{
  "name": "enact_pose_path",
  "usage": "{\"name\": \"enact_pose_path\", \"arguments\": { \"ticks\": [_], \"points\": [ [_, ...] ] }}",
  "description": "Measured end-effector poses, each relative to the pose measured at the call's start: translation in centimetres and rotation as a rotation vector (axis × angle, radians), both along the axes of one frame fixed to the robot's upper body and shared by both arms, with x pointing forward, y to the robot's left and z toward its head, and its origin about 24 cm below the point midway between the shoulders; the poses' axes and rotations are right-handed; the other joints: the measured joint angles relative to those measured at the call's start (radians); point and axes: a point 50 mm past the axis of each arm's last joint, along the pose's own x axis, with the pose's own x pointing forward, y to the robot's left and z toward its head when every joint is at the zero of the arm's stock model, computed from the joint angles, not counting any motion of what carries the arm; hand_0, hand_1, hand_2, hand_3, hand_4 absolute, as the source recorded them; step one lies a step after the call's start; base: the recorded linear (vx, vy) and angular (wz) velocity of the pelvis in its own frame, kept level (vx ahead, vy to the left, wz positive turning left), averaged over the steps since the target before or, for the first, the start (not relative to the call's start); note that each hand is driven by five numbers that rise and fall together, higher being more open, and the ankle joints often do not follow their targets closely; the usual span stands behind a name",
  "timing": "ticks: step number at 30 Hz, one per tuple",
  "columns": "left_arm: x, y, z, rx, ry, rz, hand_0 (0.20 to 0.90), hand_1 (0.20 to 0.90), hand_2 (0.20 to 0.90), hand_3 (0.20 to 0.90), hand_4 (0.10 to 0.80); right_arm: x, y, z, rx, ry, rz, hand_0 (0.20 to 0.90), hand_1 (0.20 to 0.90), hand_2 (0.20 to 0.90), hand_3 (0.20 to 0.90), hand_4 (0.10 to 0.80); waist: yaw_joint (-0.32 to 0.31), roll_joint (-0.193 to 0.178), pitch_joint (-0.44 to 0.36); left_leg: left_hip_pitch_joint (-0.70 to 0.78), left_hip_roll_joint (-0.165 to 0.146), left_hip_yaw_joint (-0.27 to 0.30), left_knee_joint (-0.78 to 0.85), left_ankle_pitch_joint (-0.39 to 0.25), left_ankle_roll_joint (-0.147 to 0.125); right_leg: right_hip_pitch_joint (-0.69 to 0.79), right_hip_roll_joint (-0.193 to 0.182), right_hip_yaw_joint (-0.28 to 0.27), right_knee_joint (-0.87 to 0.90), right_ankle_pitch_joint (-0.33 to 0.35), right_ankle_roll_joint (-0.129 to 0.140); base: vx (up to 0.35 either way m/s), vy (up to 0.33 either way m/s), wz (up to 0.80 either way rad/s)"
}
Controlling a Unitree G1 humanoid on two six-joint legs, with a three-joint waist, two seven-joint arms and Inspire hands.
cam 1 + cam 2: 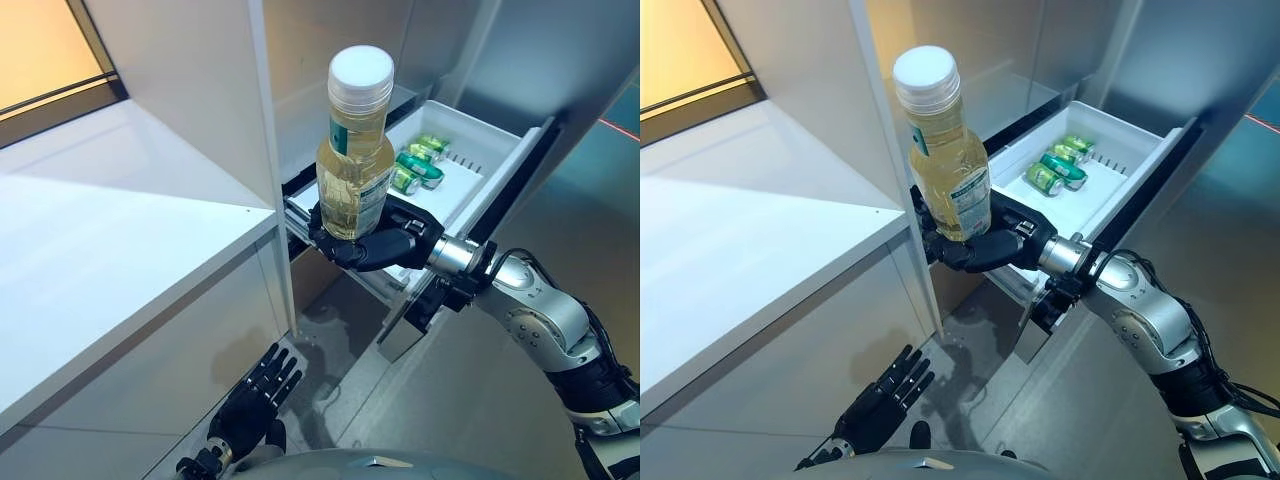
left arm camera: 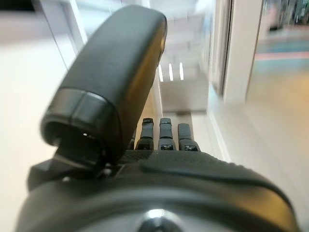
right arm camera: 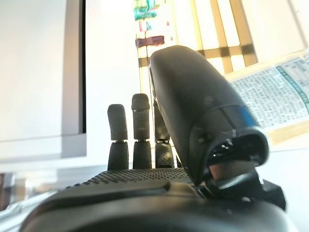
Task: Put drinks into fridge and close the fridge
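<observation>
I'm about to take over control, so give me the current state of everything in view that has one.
bottle: upright, white cap on, held in the right hand.
right hand: shut on the bottle, in front of the drawer.
left hand: open, fingers straight, low down, holding nothing.
fridge drawer: pulled out, open.
green cans: lying on their sides inside the drawer.

White counter (image 1: 110, 230), grey floor (image 1: 480, 400)

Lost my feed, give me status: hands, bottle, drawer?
Right hand shut on bottle, upright, near the open fridge drawer. Left hand open, low, idle. Green cans already in drawer.
</observation>
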Motion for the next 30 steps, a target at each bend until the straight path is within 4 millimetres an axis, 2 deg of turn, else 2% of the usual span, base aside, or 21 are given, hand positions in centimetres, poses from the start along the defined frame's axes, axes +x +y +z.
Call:
{"name": "enact_pose_path", "arguments": {
  "ticks": [4, 11, 15, 22, 30],
  "points": [
    [-0.4, 1.4, -1.3, 0.235, 0.116, -0.028, 0.900, 0.900, 0.900, 0.900, 0.800, 0.0, -1.3, 0.1, 0.010, -0.004, -0.064, 0.300, 0.300, 0.300, 0.200, 0.100, -0.027, -0.022, -0.013, 0.002, 0.003, 0.022, -0.002, -0.003, 0.000, -0.005, 0.001, 0.016, 0.000, 0.002, 0.001, 0.022, -0.030, -0.12],
    [-0.9, 2.0, -1.8, 0.386, 0.169, -0.103, 0.900, 0.900, 0.900, 0.900, 0.800, 0.1, -3.5, 0.5, -0.058, -0.020, -0.153, 0.300, 0.300, 0.300, 0.200, 0.100, -0.077, -0.035, -0.020, 0.008, 0.006, 0.058, -0.003, -0.010, 0.002, -0.018, 0.000, 0.055, 0.000, 0.011, 0.006, 0.048, -0.039, -0.16],
    [-1.2, 2.3, -2.0, 0.427, 0.195, -0.123, 0.900, 0.900, 0.900, 0.900, 0.800, 0.2, -4.3, 0.7, -0.115, -0.027, -0.183, 0.300, 0.300, 0.300, 0.200, 0.100, -0.089, -0.043, -0.023, 0.022, 0.014, 0.077, -0.004, -0.017, -0.004, -0.017, 0.007, 0.079, 0.000, 0.013, 0.006, 0.081, -0.052, -0.18],
    [-1.3, 2.4, -2.2, 0.464, 0.237, -0.144, 0.900, 0.900, 0.900, 0.900, 0.800, 0.6, -5.9, 0.6, -0.213, -0.027, -0.241, 0.300, 0.300, 0.300, 0.200, 0.100, -0.100, -0.050, -0.026, 0.024, 0.017, 0.084, -0.004, -0.020, -0.006, -0.018, 0.010, 0.088, 0.000, 0.013, 0.005, 0.086, -0.070, -0.05],
    [-1.0, 3.1, -2.2, 0.528, 0.254, -0.163, 0.900, 0.900, 0.900, 0.900, 0.800, 3.1, -8.9, -1.8, -0.305, 0.116, -0.407, 0.300, 0.300, 0.300, 0.200, 0.100, -0.064, -0.089, -0.036, 0.018, 0.019, 0.076, 0.000, -0.020, -0.007, -0.019, 0.013, 0.079, 0.000, 0.013, 0.006, 0.106, -0.099, 0.03]
  ]
}}
